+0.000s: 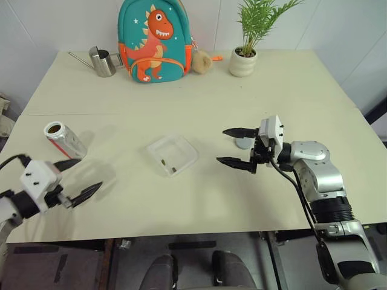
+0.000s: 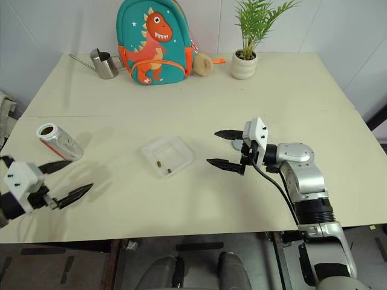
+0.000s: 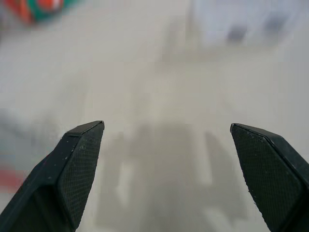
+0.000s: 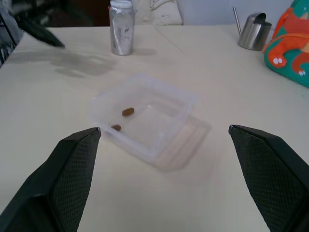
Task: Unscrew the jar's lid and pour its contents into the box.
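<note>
The jar (image 1: 64, 139) stands upright and lidless near the table's left edge, silvery with red and white markings and dark brown inside. My left gripper (image 1: 89, 174) hovers open in front of it, apart from it, with nothing between its fingers. The box (image 1: 173, 154), a shallow clear tray, lies mid-table with two small brown bits of the contents (image 4: 128, 111) in it. To its right my right gripper (image 1: 222, 145) is open and empty, pointing left at the box. The grey lid (image 1: 243, 143) rests on the table just behind it, partly hidden.
Along the far edge of the table (image 1: 199, 199) stand a steel watering can (image 1: 103, 61), a teal dinosaur backpack (image 1: 154, 41) with a plush toy beside it, and a potted plant (image 1: 243, 60).
</note>
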